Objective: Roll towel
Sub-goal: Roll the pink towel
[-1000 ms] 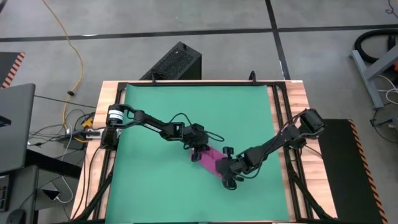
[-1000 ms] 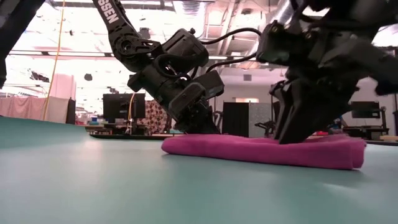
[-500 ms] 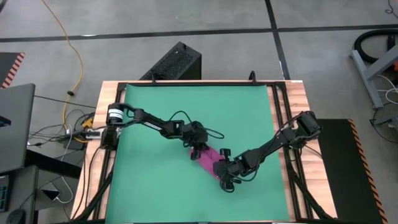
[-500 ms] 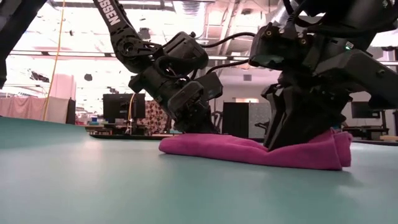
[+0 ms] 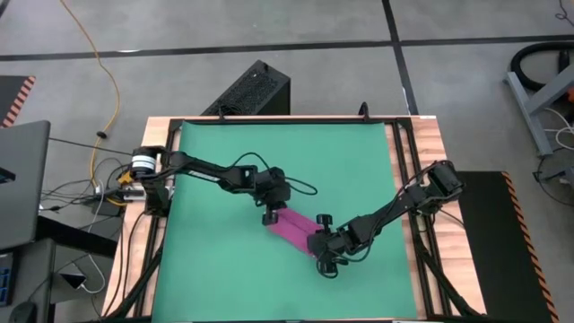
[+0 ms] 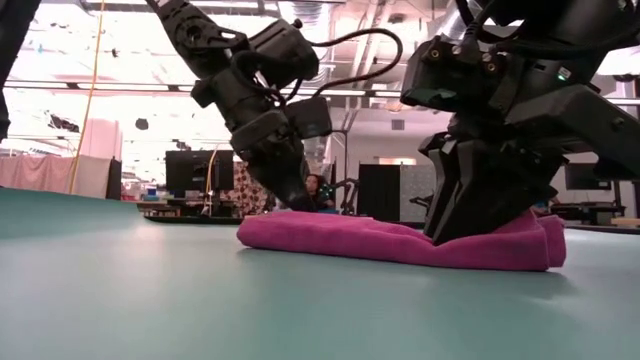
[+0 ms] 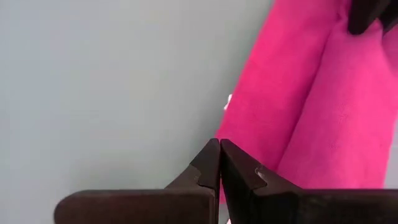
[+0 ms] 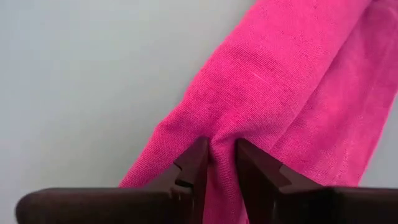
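Observation:
The magenta towel (image 5: pixel 292 227) lies as a long folded strip on the green mat (image 5: pixel 269 152), slanting from mid-table toward the near right. A small white tag (image 7: pixel 227 101) shows at its edge. My left gripper (image 5: pixel 269 215) is shut, with its tips at the strip's far-left end (image 7: pixel 220 144). My right gripper (image 5: pixel 320 244) is part open, pinching the strip's near-right part (image 6: pixel 465 235). In the low view the towel (image 6: pixel 350 238) rests flat on its underside and humps up at its right end. My left gripper's shut fingertips (image 7: pixel 211 155) point down at the corner of the towel's far-left end (image 7: pixel 249 134). The cloth there lies flat, and whether the tips touch it cannot be told. My right gripper pinches a raised ridge of cloth (image 8: pixel 219 134) between its two fingers, near the strip's near-right end. The fingers come from above, pointing down. The cloth puckers toward the tips, and the rest of the towel lies on the mat.
The mat covers most of the wooden table (image 5: pixel 430 135). Bare mat lies on all sides of the towel (image 6: pixel 150 290). A black box (image 5: pixel 256 90) stands beyond the far edge. The room shows behind the table in the low view.
My left gripper has gone toward the table's left edge while staying shut, and the towel's far-left end now reaches farther left. My right gripper has shifted slightly left with the cloth. The near-right end has drawn in and humped up.

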Available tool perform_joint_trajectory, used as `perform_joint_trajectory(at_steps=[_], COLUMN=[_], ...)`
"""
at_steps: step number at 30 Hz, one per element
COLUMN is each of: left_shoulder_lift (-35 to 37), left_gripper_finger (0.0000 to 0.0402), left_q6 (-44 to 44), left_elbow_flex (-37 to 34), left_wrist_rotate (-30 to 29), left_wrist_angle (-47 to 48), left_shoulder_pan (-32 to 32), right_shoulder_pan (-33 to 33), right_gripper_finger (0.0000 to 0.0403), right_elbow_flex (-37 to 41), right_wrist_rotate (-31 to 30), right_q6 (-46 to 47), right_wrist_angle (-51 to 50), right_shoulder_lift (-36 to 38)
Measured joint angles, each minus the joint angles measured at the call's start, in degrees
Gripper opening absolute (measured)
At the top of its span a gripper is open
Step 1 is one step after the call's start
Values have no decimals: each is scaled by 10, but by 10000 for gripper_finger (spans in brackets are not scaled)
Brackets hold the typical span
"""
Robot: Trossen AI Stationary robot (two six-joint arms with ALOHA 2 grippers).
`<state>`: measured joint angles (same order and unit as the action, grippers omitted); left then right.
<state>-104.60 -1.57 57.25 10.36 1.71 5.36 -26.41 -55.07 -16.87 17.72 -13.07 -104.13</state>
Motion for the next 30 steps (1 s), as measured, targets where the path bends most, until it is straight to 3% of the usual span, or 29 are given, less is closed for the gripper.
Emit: perform_joint_trajectory(at_steps=[4, 9, 19, 25, 30], left_shoulder_lift=[2, 2, -6, -43, -51], left_gripper_finger=[0, 0, 0, 0, 0], left_q6=[-13, -11, -84, -89, -98], left_elbow_flex=[0, -15, -15, -11, -10], left_wrist_rotate=[-10, 28, -38, 21, 30], left_wrist_angle=[0, -67, -78, -86, -75], left_shoulder_pan=[-1, -30, -66, -37, -36], right_shoulder_pan=[3, 3, 3, -3, -6], right_gripper_finger=[107, 107, 107, 107, 107], right_elbow_flex=[1, 1, 1, 0, -4], right_wrist_rotate=[0, -1, -2, -1, -12], right_q6=[-2, -3, -15, -36, -43], right_wrist_angle=[1, 0, 0, 2, -4], right_shoulder_lift=[0, -1, -1, -1, 0])
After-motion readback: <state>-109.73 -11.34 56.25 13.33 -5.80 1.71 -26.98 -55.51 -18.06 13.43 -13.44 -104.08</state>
